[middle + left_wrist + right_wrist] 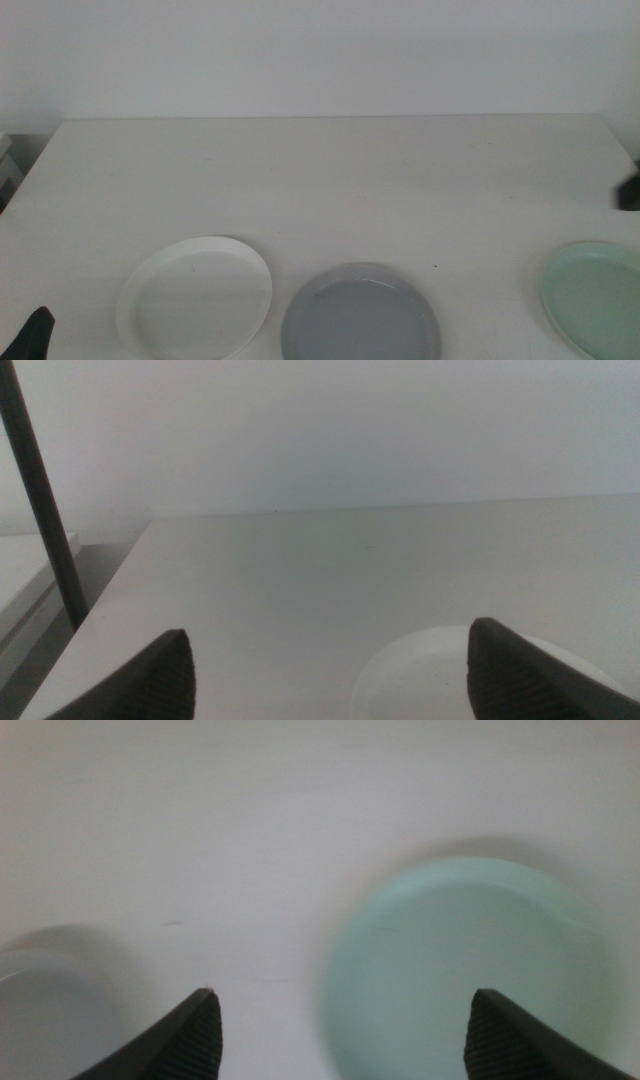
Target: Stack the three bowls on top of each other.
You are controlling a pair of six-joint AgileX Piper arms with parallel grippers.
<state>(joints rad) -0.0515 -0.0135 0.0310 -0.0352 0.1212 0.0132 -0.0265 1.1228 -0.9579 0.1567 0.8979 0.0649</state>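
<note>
Three shallow bowls lie apart along the table's front edge. The white bowl (196, 298) is at the left, the grey bowl (360, 315) in the middle, the mint green bowl (595, 296) at the far right. My left gripper (30, 335) shows only as a dark tip at the bottom left corner, left of the white bowl (440, 675); its jaws stand open (330, 675) with nothing between them. My right gripper (340, 1035) is open above the near rim of the mint green bowl (465, 965), with the grey bowl (45, 1010) off to one side. A dark part of the right arm (629, 190) shows at the right edge.
The white table (330, 180) stretches back to a pale wall. A dark pole (40, 500) and a lower white surface (22, 575) stand beside the table's left side.
</note>
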